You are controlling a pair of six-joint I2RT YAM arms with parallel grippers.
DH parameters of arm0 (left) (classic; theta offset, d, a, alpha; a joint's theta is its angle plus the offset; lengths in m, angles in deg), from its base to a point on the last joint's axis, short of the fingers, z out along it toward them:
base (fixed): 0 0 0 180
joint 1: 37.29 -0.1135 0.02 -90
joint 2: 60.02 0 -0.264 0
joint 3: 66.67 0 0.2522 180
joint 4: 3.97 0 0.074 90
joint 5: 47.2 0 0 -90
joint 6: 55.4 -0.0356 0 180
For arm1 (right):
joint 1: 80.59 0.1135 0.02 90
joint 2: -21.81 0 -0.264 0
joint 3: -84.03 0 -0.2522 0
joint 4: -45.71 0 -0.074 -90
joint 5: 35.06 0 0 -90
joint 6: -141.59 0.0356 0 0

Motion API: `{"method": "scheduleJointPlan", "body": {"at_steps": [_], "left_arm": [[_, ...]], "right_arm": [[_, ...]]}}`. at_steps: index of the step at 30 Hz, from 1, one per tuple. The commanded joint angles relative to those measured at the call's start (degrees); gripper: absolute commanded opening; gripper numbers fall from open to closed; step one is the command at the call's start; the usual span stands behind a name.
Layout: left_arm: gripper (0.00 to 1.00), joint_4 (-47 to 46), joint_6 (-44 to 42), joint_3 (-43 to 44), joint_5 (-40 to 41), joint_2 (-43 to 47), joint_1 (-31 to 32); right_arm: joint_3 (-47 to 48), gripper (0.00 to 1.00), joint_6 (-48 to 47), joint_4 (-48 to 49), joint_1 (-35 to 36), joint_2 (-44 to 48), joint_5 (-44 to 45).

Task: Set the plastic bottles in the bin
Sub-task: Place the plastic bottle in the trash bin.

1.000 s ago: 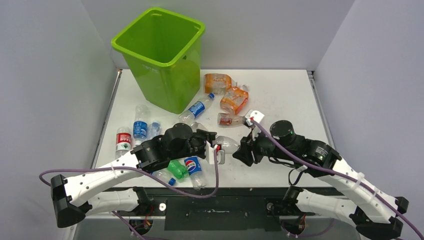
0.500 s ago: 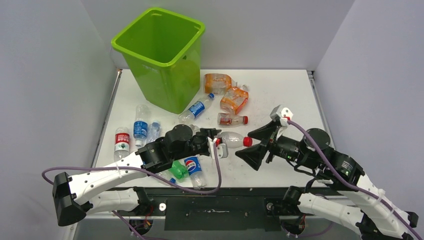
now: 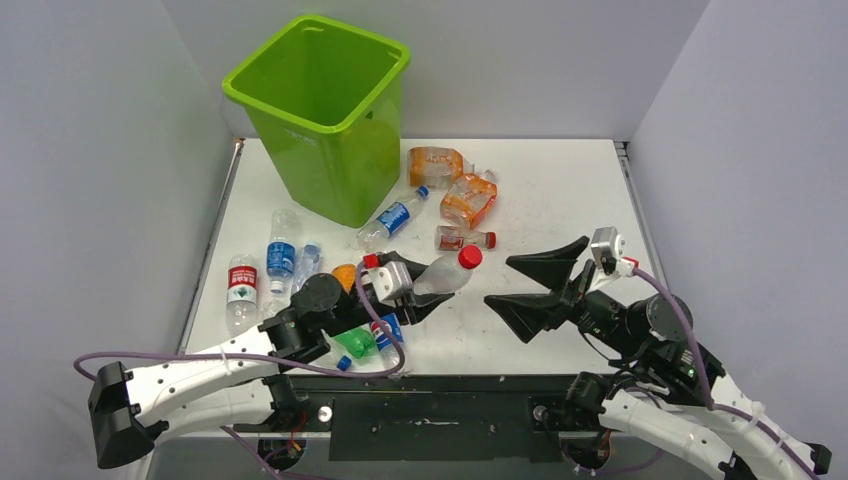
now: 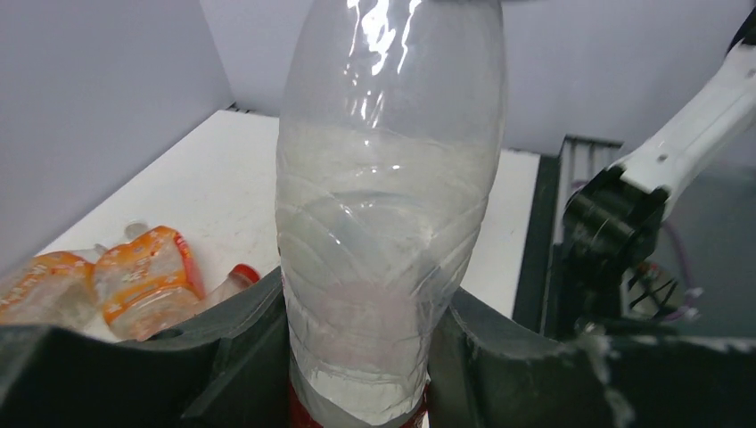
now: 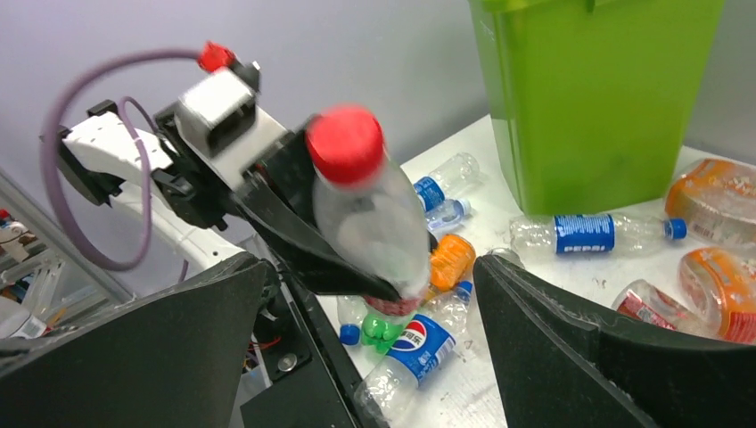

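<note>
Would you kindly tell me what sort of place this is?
Likely a robotics test cell: grey panels enclose a white table, robot arms are mounted at its edge, and plastic bottles lie by a bin.

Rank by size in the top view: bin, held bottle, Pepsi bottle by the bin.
Largest: bin. Then held bottle and Pepsi bottle look alike; the held one is raised nearer the camera, so unranked.

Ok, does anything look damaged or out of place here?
Two orange bottles right of the bin look crushed flat. The clear red-capped bottle sits tilted in the left gripper, held near its base. No spill shows.
</note>
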Motion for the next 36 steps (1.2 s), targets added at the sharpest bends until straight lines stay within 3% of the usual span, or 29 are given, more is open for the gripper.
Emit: {"method": "scheduleJointPlan", "body": {"at_steps": [1,5,15,27,33,34,36], "left_arm": [[0.0,-17.41,18.72,-1.55,0.73,1.85,0.19],[0.0,-27.22,30.85,-4.09,5.03,1.83,0.12],[0.0,-35.88,44.08,-4.72,5.23,0.27,-0.99],[0.0,-35.55,46.11,-4.84,5.25,-0.07,-1.11],[0.0,-34.78,45.9,-3.63,4.94,-1.43,-1.04],[0.1,-33.94,45.9,-3.2,4.76,-1.65,-1.04],[0.41,-32.75,45.43,-2.55,4.5,-1.71,-1.04]], "right_arm": [[-6.1,0.9,2.92,12.11,0.27,3.46,3.66],[-9.48,0.9,3.86,16.25,0.23,2.79,3.64],[-15.27,0.93,4.73,25.66,0.33,-3.54,-2.15],[-16.45,0.97,8.08,38.66,0.54,-15.1,-12.21],[-16.65,0.57,7.93,39.7,0.67,-17.6,-12.24],[-16.61,0.52,7.39,39.39,0.7,-17.54,-12.15],[-16.45,0.44,6.19,38.42,0.71,-17.12,-12.13]]}}
